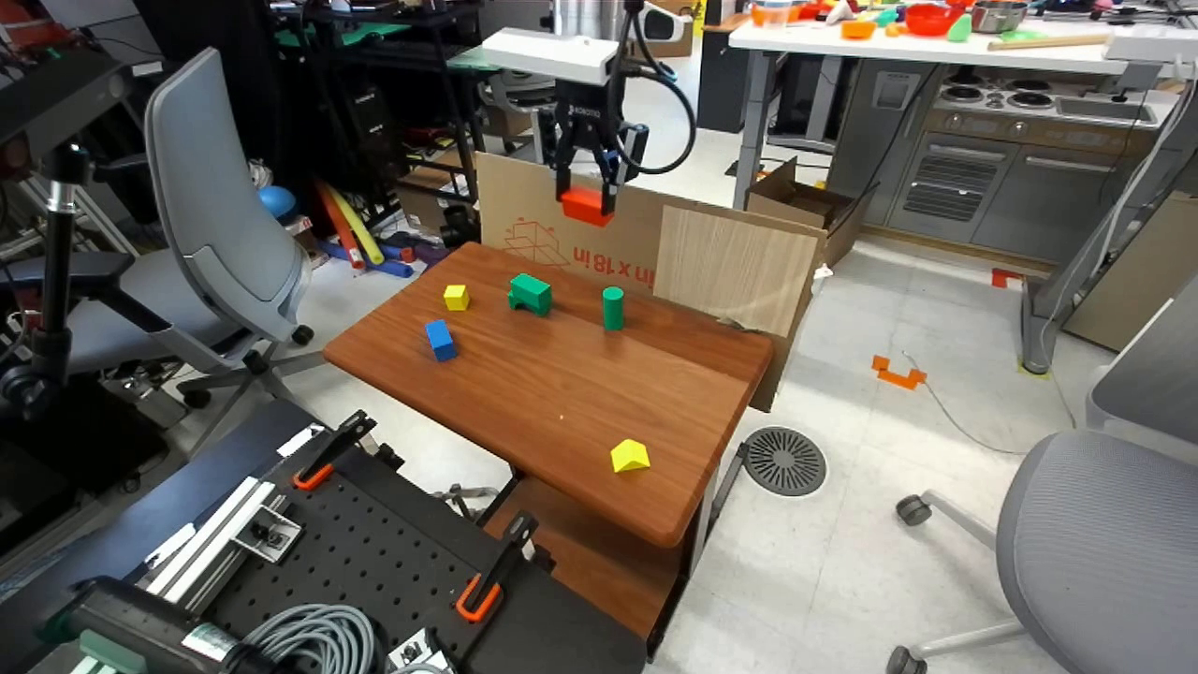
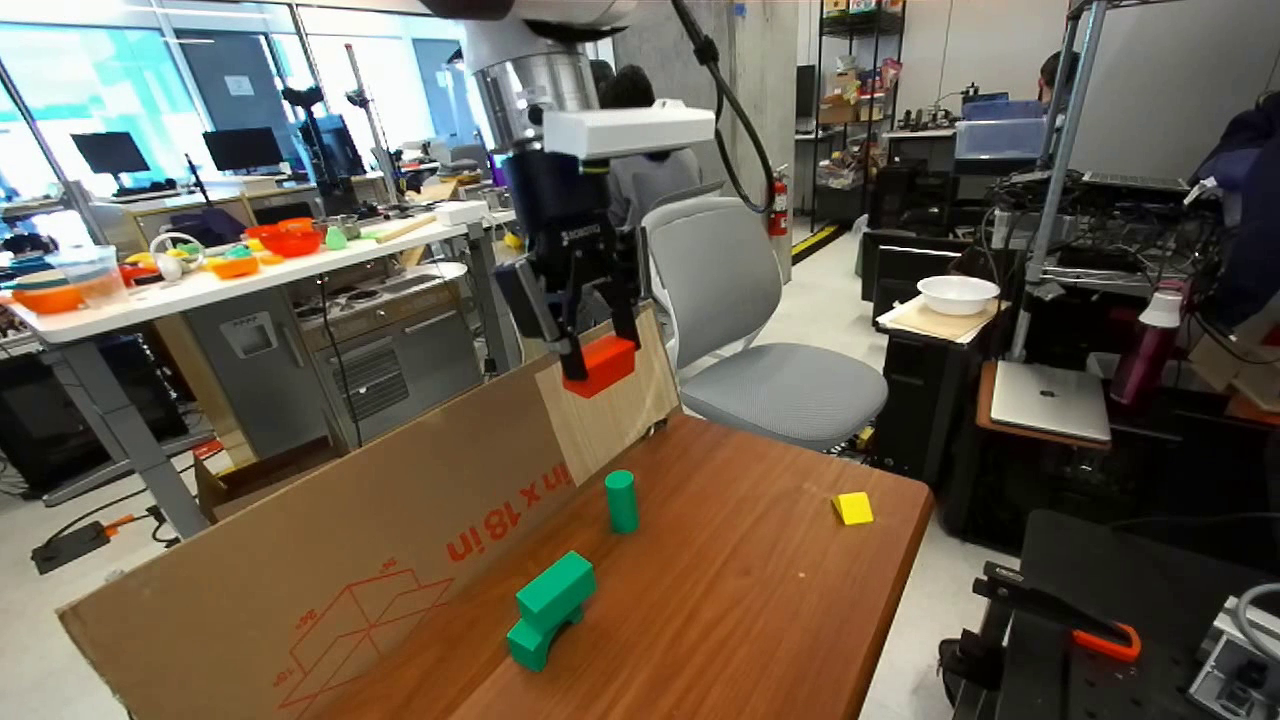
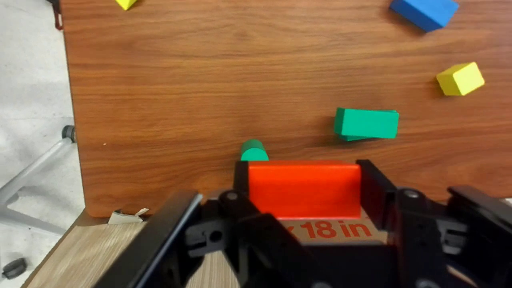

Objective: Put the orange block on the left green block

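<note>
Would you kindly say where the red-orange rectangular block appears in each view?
In an exterior view: red-orange rectangular block, upper centre.
In an exterior view: block, near centre.
Wrist view: block, below centre, slightly right.
Landmark: green cylinder, below the block in both exterior views, above its left end in the wrist view.

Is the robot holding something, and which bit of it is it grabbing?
Yes, the end effector is holding the orange block by its two opposite ends, gripped across its length, with a long side showing in between.
</note>
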Controlling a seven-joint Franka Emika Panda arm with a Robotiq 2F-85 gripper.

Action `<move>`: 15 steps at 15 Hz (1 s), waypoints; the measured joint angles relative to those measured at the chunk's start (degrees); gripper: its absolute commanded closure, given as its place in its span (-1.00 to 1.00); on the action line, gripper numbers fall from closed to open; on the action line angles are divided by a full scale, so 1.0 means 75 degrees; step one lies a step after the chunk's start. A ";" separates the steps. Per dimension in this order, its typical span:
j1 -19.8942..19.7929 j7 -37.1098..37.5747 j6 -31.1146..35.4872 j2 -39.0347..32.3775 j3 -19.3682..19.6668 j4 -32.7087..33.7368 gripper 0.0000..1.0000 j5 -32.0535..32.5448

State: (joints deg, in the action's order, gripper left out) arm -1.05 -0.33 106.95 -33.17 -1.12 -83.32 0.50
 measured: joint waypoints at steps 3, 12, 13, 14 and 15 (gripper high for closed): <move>0.0276 0.1159 0.0691 0.0051 -0.0001 -0.0434 0.18 -0.0118; 0.1036 0.2121 0.1233 0.0034 -0.0013 -0.1324 0.18 -0.0117; 0.1078 0.2121 0.1219 0.0020 -0.0019 -0.1375 0.18 -0.0117; 0.1112 0.2120 0.1200 -0.0009 -0.0023 -0.1403 0.18 -0.0117; 0.1133 0.2120 0.1183 -0.0047 -0.0023 -0.1416 0.18 -0.0117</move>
State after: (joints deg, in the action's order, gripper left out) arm 7.45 15.57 115.82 -33.53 -1.30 -93.94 -0.38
